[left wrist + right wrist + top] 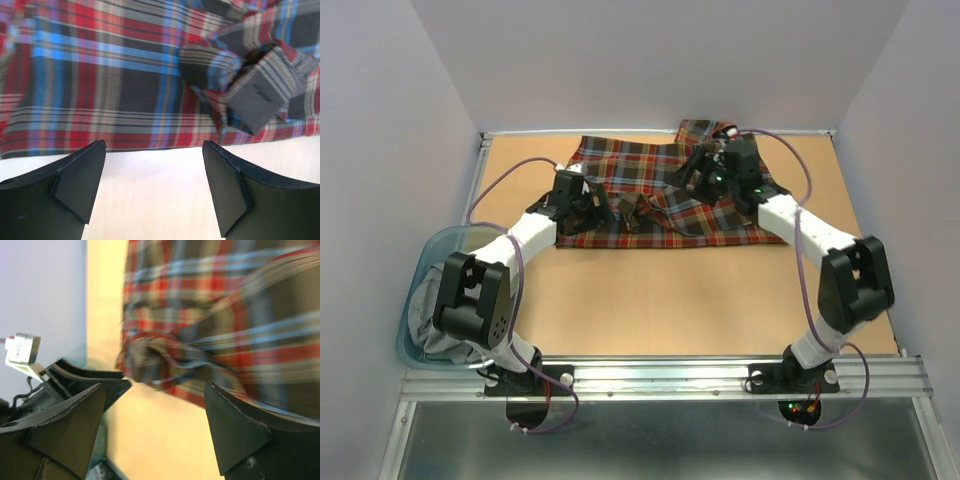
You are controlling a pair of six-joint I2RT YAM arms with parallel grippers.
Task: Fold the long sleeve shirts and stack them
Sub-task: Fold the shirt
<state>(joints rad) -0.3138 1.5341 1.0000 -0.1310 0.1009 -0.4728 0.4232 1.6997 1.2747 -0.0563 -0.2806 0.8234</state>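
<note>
One long sleeve shirt (640, 175), plaid in red, dark brown, navy and yellow, lies spread across the far half of the table. A sleeve is bunched on it near its front hem (645, 212). My left gripper (598, 208) is open at the shirt's near left edge. In the left wrist view its fingers (80, 175) hover over bare table just short of the hem (100, 142), with the cuff (252, 95) ahead to the right. My right gripper (692, 172) hangs open above the shirt's right part. The right wrist view shows blurred plaid (225, 315) and nothing between the fingers (235, 430).
A translucent teal bin (412, 262) at the table's left edge holds grey cloth (425, 322), beside the left arm's elbow. White walls close in the table on three sides. Bare wood (690, 300) stretches between the shirt and the arm bases.
</note>
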